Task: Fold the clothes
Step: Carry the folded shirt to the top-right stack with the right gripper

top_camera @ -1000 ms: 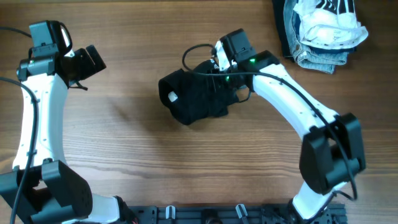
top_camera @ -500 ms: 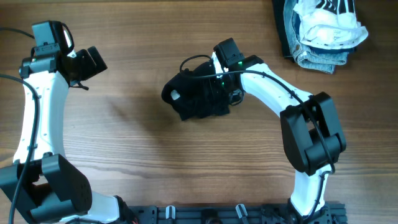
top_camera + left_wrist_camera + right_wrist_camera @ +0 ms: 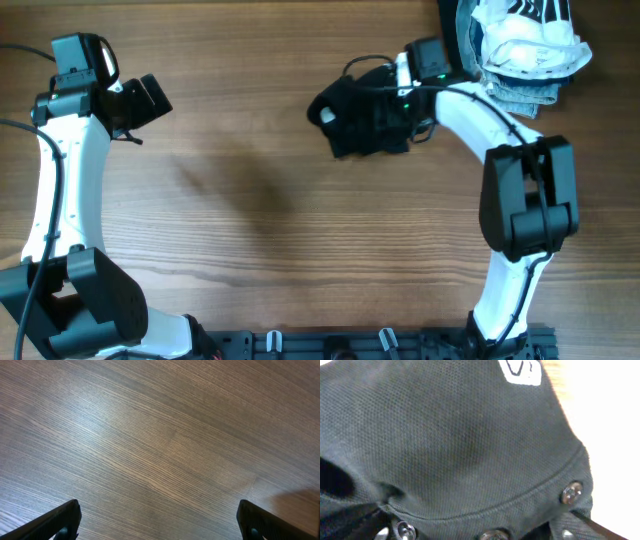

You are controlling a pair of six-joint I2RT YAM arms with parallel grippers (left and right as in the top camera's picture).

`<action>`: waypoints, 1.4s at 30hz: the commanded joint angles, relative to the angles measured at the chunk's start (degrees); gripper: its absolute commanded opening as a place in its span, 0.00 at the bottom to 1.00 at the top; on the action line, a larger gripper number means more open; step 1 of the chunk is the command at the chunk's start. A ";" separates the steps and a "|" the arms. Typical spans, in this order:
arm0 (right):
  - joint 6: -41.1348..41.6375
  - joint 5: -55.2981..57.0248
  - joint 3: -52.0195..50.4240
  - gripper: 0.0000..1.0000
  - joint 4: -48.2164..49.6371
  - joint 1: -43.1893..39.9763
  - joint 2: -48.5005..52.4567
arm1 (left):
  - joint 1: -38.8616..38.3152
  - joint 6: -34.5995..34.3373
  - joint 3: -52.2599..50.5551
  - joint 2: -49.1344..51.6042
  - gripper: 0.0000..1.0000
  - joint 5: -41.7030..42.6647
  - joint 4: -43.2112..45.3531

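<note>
Overhead view
Table: wooden table (image 3: 250, 200), grain running side to side.
Left arm: stands at the left edge, with the left gripper (image 3: 140, 100) held over bare wood at upper left, well apart from all clothing.
Task item: black polo shirt (image 3: 360, 125) lies bunched in a loose heap at upper centre-right of the table, not laid flat.
Marking: a white label (image 3: 325, 114) shows on the left end of the heap.
Right arm: reaches in from the lower right, with the right gripper (image 3: 405, 98) set on the right part of the shirt.
Other clothing: a pile in the top right corner, with a white garment (image 3: 525, 40) lying on blue jeans (image 3: 500, 95). The shirt lies near this pile, and the right arm crosses between them.

Left wrist view
Fingers: two dark fingertips (image 3: 62, 519) show at the lower corners, set wide apart with nothing between them.
Below: bare wood only.

Right wrist view
Contents: black knit fabric fills nearly the whole frame, pressed close to the camera.
Detail: the white label sits at the top edge. Metal snaps (image 3: 571, 493) follow a curved seam along the bottom.
Fingers: largely buried in the cloth, with only dark shapes at the lower corners. They are clamped on the bunched shirt.
Right margin: washed out, so nothing there is readable.
</note>
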 commanded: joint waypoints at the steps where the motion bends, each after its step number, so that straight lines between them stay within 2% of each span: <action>1: -2.16 5.62 5.92 0.99 -5.09 -0.96 2.16 | 0.13 -0.11 0.37 0.59 1.00 0.72 0.33; 8: -0.24 5.40 17.97 1.00 -18.21 1.70 -3.10 | 0.13 -0.09 0.37 0.59 1.00 0.70 0.37; 18: 2.19 5.75 15.15 1.00 -20.00 12.74 -5.88 | 0.33 0.70 0.37 0.59 1.00 0.07 0.39; 22: 2.95 6.56 11.80 1.00 -17.29 16.33 -5.86 | 1.49 1.84 0.37 0.59 1.00 -4.98 0.85; 26: 2.89 8.17 8.31 0.99 -12.22 18.71 -5.86 | 3.82 1.68 0.37 0.59 1.00 -5.14 1.92; 31: 2.64 11.13 3.32 0.92 -4.22 19.76 -5.07 | 5.75 1.57 0.37 0.59 1.00 -4.92 2.05; 33: 2.23 11.61 2.25 0.89 -2.03 19.76 -3.61 | 5.81 1.57 0.37 0.59 1.00 -4.92 2.05; 42: -0.57 14.69 2.16 0.89 3.72 19.76 5.92 | 5.81 1.40 0.37 0.59 1.00 -4.90 1.79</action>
